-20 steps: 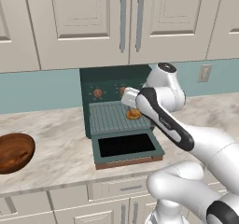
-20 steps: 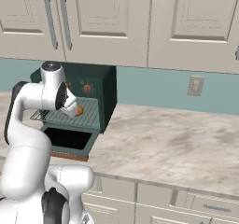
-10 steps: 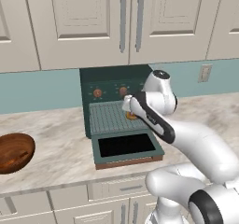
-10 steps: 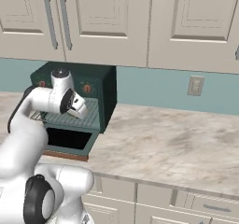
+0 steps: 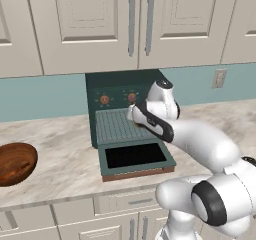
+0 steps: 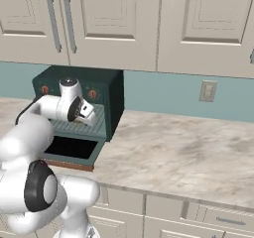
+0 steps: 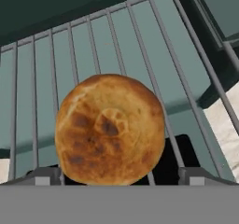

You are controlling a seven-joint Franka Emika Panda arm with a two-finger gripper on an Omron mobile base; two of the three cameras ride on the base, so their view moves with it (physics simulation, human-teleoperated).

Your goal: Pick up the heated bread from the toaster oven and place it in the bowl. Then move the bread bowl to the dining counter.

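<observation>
- Pincer point(image 5: 134, 115) sits over the pulled-out wire rack point(image 7: 116, 55) of the toaster oven point(image 5: 125, 91); in the hand view the bread point(image 7: 109, 129) lies dead centre, close up, between the two finger tips point(image 7: 44, 177).
- I cannot tell whether the fingers are pressing on the bread or merely flank it; contact points are hidden behind the loaf.
- Bread rests flat on the rack, browned face up. The oven door point(image 5: 135, 158) hangs open below it.
- Bowl point(image 5: 15, 163) stands on the bench point(image 5: 60, 159), well apart from the oven, to its left in the left base view.
- My judgement: the step in hand is the grasp. I should close evenly across the widest part of the loaf, keep the tips off the rack bars, then lift straight up before swinging toward the bowl, clearing the oven's upper frame.
</observation>
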